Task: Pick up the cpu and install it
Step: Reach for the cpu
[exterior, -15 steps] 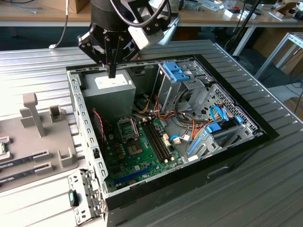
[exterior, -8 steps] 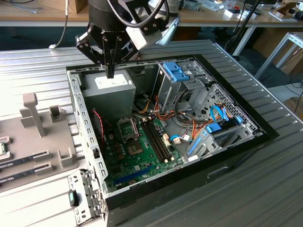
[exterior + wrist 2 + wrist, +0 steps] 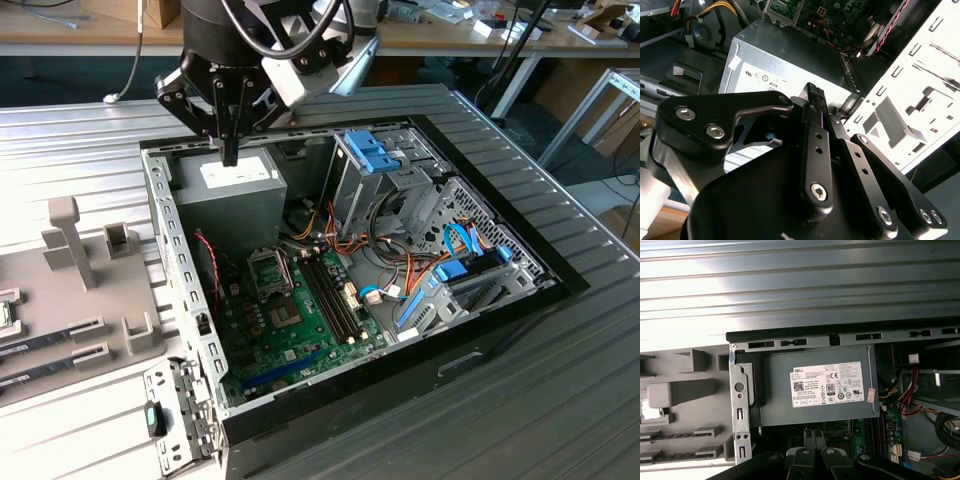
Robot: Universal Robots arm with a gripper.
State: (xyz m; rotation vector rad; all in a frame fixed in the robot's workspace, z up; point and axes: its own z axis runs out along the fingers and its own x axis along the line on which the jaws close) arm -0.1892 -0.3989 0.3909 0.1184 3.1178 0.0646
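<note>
My gripper [image 3: 230,152] hangs over the grey power supply [image 3: 225,195] at the back corner of the open computer case [image 3: 520,300]. Its black fingers are shut together, and nothing shows between them in both wrist views [image 3: 814,94] [image 3: 814,434]. On the green motherboard [image 3: 300,335] sits the square socket frame [image 3: 268,270], in front of the gripper and lower down. A small flat pale square with a green edge, apparently the cpu [image 3: 5,313] [image 3: 649,411], lies in the grey fixture [image 3: 90,290] at the exterior view's left edge, partly cut off.
The case's metal side wall [image 3: 185,300] stands between the fixture and the motherboard. Drive cages with blue latches [image 3: 375,160] and bundled cables [image 3: 400,260] take up the case's far side. The ribbed metal table [image 3: 560,400] surrounds the case. Workbenches stand behind.
</note>
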